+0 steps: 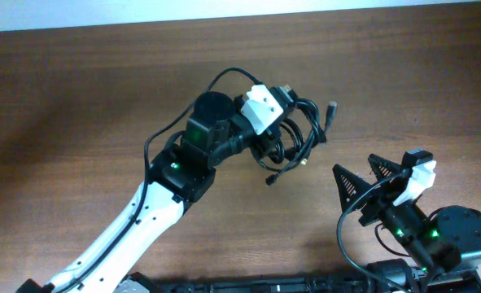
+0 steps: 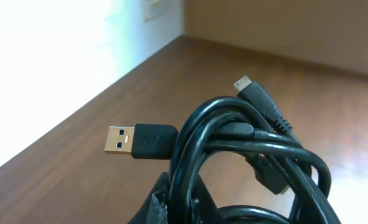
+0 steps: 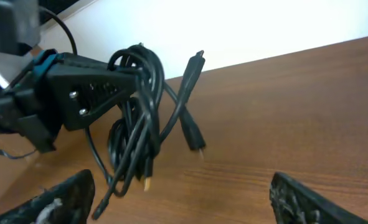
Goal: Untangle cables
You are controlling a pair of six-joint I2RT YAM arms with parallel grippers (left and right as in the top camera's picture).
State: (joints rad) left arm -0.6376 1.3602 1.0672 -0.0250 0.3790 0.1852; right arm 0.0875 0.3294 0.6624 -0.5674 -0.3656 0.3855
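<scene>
The cables (image 1: 299, 134) are a tangled bundle of thin black cords with small plug ends, held up off the table. My left gripper (image 1: 285, 122) is shut on the bundle. In the left wrist view the loops (image 2: 246, 162) rise from between the fingers (image 2: 184, 208), with a USB plug sticking out to the left. In the right wrist view the bundle (image 3: 137, 130) hangs from the left gripper's fingers, with plug ends dangling. My right gripper (image 1: 369, 177) is open and empty, to the right of and nearer than the bundle; it also shows in the right wrist view (image 3: 184, 199).
The brown wooden table (image 1: 77, 114) runs to a white wall along its far edge. The left arm (image 1: 142, 220) crosses the table diagonally from the bottom left. The right arm's base (image 1: 443, 236) sits at the bottom right.
</scene>
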